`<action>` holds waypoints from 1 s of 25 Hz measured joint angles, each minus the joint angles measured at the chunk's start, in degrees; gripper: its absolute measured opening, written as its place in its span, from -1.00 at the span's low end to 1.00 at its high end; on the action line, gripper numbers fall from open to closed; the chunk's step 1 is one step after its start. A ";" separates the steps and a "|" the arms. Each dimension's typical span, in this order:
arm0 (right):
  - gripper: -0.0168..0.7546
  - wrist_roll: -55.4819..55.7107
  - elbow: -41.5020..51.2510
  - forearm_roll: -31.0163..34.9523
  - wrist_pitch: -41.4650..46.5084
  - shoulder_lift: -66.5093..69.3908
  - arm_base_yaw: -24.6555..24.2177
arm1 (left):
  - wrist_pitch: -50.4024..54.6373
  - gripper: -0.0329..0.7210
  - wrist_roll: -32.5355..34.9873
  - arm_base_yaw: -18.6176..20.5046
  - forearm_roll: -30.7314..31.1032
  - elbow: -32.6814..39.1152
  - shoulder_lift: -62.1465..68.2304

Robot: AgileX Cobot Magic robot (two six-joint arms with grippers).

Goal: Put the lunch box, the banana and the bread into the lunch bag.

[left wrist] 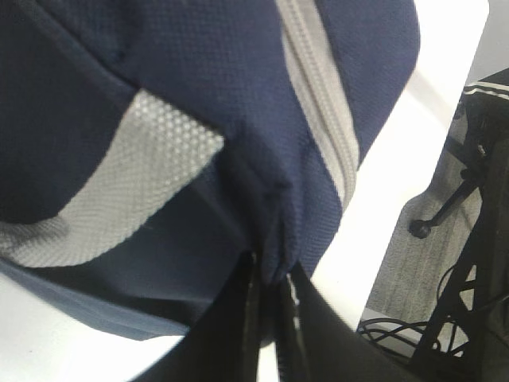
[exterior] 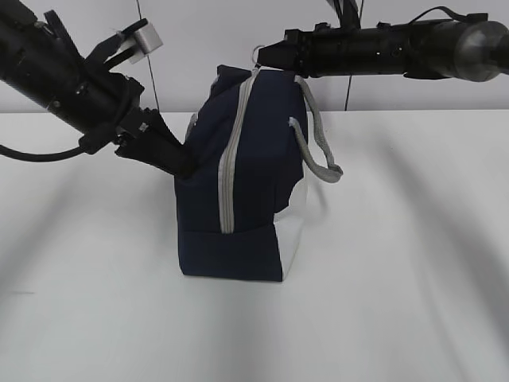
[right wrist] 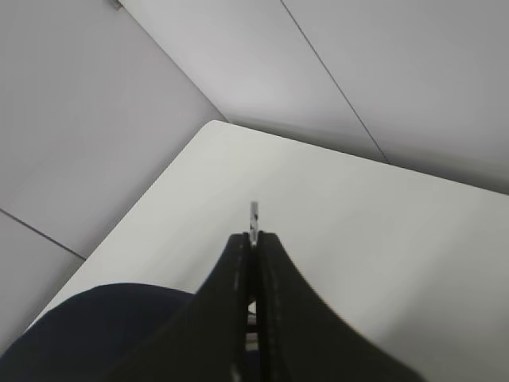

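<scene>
The navy-blue lunch bag stands upright on the white table, its grey zipper shut along the side facing me. My left gripper is shut on a fold of the bag's fabric at its left side; the left wrist view shows the pinched navy fabric and a grey strap. My right gripper is shut on the metal ring pull at the bag's top. The lunch box, banana and bread are out of view.
The grey strap handle hangs on the bag's right side. The white table spreads around the bag, with a pale wall behind. Off the table edge, a stand and cables show on the floor.
</scene>
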 joint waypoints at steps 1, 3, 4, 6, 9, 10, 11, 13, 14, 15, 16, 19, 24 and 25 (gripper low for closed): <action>-0.94 0.00 -0.10 -0.13 -0.59 0.00 0.00 | 0.00 -0.94 -0.70 0.00 -0.12 0.00 0.00; -0.94 0.00 -0.04 -0.20 -1.99 0.00 0.00 | 0.13 -0.91 -2.51 0.00 -0.01 -0.19 0.00; -0.94 0.00 -0.04 -0.20 -2.52 0.00 0.00 | 0.34 -0.88 -3.67 0.00 0.11 -0.50 0.00; -0.94 0.00 -0.04 -0.20 -3.28 0.00 -0.02 | 0.82 -0.77 -6.04 0.13 0.33 -1.75 0.00; -0.94 0.00 -0.04 -0.25 -4.58 0.00 -0.02 | 1.84 -0.45 -9.70 0.83 0.55 -4.71 0.00; -0.94 0.00 -0.04 -0.25 -4.72 0.00 -0.02 | 1.84 -0.32 -10.77 1.13 0.55 -5.99 0.00; -0.94 0.00 -0.04 -0.25 -5.00 0.00 -0.02 | 1.84 -0.21 -12.15 1.42 0.55 -7.08 0.00; -0.94 0.00 -0.04 -0.25 -5.38 0.00 -0.02 | 1.61 -0.07 -14.24 2.22 0.55 -9.56 0.00; -0.94 0.00 -0.04 -0.25 -5.63 0.00 -0.02 | 0.59 -0.04 -15.58 2.44 0.55 -10.65 0.00; -0.94 0.00 -0.04 -0.25 -5.86 0.00 -0.02 | -0.67 -0.02 -17.23 2.74 0.55 -11.51 0.00; -0.94 0.00 -0.04 -0.34 -6.02 0.00 -0.02 | -2.62 0.00 -18.76 2.89 0.55 -12.39 0.00; -0.94 0.00 -0.04 -0.34 -6.83 0.00 -0.02 | -8.38 0.01 -21.49 2.98 0.44 -13.58 0.00; -0.94 0.46 -0.04 -0.34 -6.95 0.00 -0.02 | -13.84 0.06 -22.62 2.98 0.07 -14.43 0.04; -0.94 0.54 -0.04 -0.34 -6.95 0.00 -0.02 | -13.93 0.08 -22.76 2.98 -0.06 -14.98 0.52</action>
